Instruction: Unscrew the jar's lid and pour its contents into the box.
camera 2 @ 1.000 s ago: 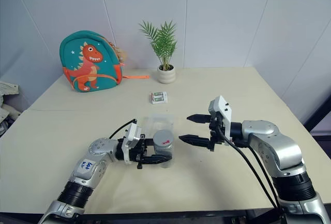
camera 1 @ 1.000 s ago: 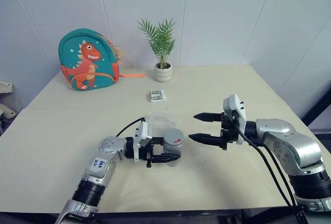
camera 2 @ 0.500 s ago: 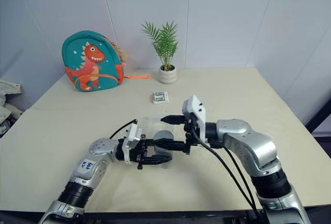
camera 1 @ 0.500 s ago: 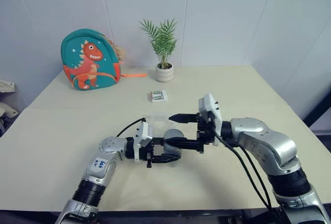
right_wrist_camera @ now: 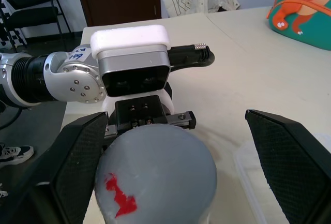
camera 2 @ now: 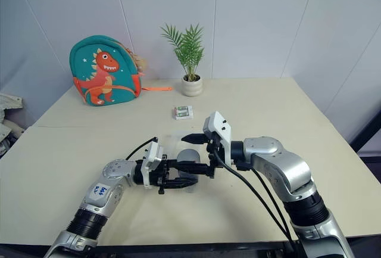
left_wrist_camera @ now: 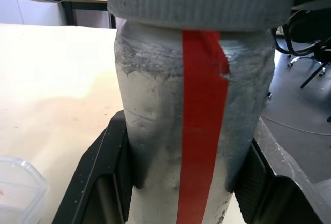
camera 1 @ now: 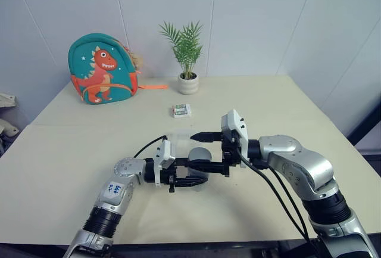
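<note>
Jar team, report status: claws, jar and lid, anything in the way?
Left claw shut on jar. Right claw open, fingers straddling lid, not gripping. Lid on. Box behind jar; nothing in the way.

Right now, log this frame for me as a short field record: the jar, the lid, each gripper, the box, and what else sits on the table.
jar: upright, red stripe on its side
lid: on the jar
left gripper: shut on the jar's body
right gripper: open, fingers on either side of the lid, not closed
box: clear, on the table just behind the jar
other items: dinosaur backpack, potted plant, small packet
</note>
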Controlling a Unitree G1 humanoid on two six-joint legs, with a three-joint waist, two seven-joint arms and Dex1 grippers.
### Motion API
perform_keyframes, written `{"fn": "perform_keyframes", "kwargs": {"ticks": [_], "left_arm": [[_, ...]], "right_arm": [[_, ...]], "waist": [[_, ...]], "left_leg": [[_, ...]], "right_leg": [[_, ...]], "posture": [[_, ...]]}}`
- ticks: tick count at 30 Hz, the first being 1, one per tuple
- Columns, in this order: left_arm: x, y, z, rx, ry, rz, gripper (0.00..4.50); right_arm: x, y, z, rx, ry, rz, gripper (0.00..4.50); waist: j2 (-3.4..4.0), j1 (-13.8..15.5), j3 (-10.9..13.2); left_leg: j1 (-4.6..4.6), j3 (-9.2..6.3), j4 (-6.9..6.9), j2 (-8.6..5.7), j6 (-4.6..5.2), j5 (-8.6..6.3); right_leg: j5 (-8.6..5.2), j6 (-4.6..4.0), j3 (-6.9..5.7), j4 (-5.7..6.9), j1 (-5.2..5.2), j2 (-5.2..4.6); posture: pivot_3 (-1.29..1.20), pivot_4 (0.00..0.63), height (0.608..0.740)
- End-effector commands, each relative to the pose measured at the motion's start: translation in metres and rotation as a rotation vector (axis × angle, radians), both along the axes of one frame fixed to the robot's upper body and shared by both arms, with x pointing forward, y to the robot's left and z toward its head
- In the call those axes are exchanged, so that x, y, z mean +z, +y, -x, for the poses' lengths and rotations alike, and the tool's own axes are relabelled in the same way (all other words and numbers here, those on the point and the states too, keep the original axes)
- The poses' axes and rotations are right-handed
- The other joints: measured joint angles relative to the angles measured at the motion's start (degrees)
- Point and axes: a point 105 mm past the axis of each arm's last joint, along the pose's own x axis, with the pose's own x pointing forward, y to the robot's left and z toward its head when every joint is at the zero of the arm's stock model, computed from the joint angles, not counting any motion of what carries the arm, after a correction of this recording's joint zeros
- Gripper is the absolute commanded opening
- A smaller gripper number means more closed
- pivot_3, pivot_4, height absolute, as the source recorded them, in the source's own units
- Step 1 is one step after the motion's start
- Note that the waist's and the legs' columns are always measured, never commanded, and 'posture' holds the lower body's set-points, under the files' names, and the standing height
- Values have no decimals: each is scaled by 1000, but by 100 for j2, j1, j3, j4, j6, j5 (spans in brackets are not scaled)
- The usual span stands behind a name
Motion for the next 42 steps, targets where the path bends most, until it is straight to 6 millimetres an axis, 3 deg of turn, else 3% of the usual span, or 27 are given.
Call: {"fn": "perform_keyframes", "kwargs": {"ticks": [1, 11, 19, 27, 33, 42], "left_arm": [[11, -2, 4, -31, -52, 17, 2098], [11, -1, 3, -30, -52, 18, 2098], [11, -1, 3, -29, -52, 19, 2098], [11, -1, 3, -28, -51, 17, 2098], [11, -2, 4, -29, -52, 20, 2098], [12, -3, 4, -29, -53, 22, 2098]], "right_arm": [[7, -29, -17, -128, -30, -11, 4465], [6, -64, -25, -215, -8, -7, 4465], [10, -75, -26, -237, 3, -30, 4465], [27, -40, -1, -69, 10, -111, 4465], [15, -11, 7, -26, 27, -84, 4465], [6, 4, 6, -21, 40, -72, 4465]], "waist": [[0, -1, 0], [0, 12, 0], [1, -1, 0], [1, -11, 1], [1, -3, 1], [1, -8, 0]], "left_leg": [[0, 0, 0, 0, 0, 0], [0, 2, 1, -2, 2, 1], [0, 3, 0, 0, 1, 1], [0, 2, 0, 2, 2, 1], [0, 1, 2, 0, 1, 2], [0, 1, 2, 0, 1, 2]], "right_leg": [[0, 0, 0, 0, 0, 0], [0, 0, 0, 0, 1, -2], [0, 0, 2, 1, 0, 0], [0, 0, 2, 1, 0, 1], [0, 0, 1, 4, 0, 0], [0, 0, 1, 3, 0, 0]], "posture": [[0, 150, 740], [0, 150, 740], [0, 150, 740], [0, 150, 740], [0, 150, 740], [0, 150, 740]]}}
